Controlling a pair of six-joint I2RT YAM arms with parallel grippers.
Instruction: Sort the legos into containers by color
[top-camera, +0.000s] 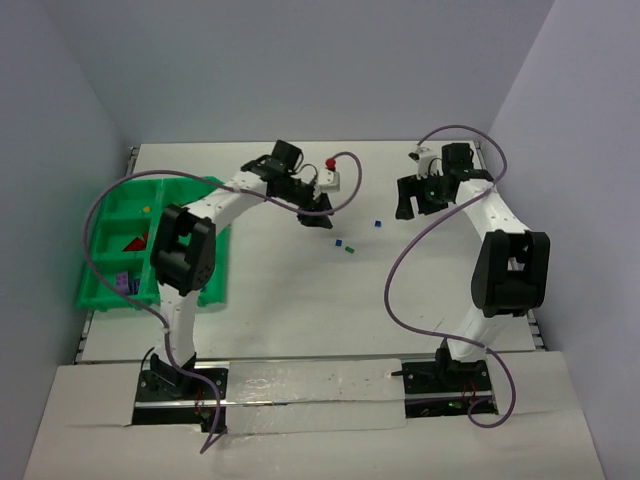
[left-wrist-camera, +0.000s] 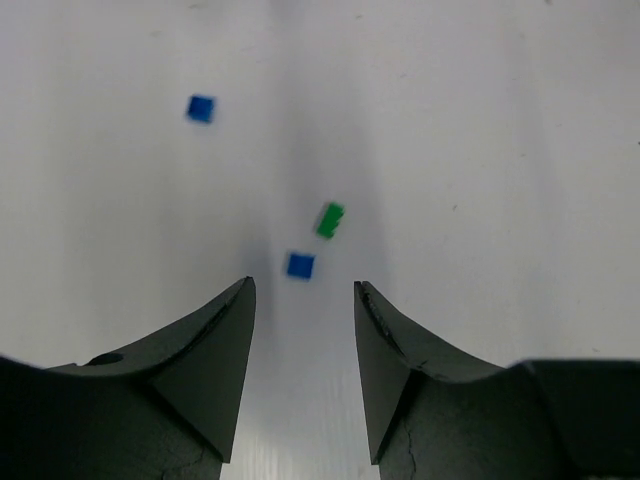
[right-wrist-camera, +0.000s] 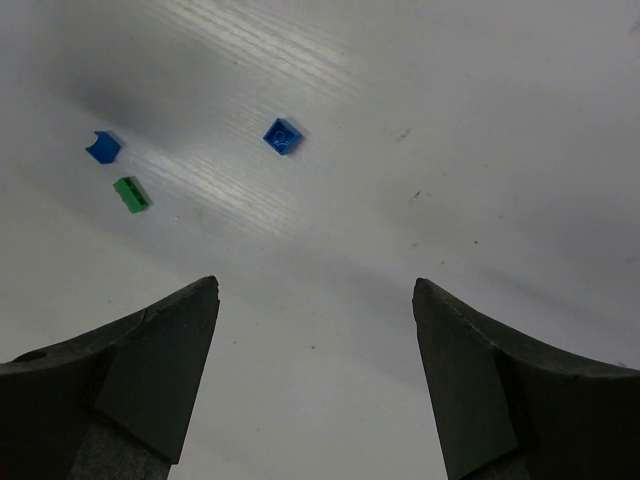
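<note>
Now left gripper (left-wrist-camera: 304, 288) and right gripper (right-wrist-camera: 315, 284) both gape, empty.
Blue lego (left-wrist-camera: 300, 265) lies just ahead of the left fingertips.

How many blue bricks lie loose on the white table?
2. One blue brick sits beside the green brick ahead of the left gripper; the other blue brick lies apart. More may be hidden.

At the worktop (top-camera: 300, 310) left edge: tray (top-camera: 100, 298), a few legos (top-camera: 133, 243) in its compartments (which bins, can't tell). Mid-worktop, well apart from the tray, three loose ones: lone brick (top-camera: 378, 223) farthest right and back; second brick (top-camera: 338, 242) left of it and nearer; third brick (top-camera: 349, 251) just beside the second, front-right. Hands: left hand (top-camera: 318, 207) behind-left of the second brick; right hand (top-camera: 409, 200) right of and behind the lone brick.
</note>
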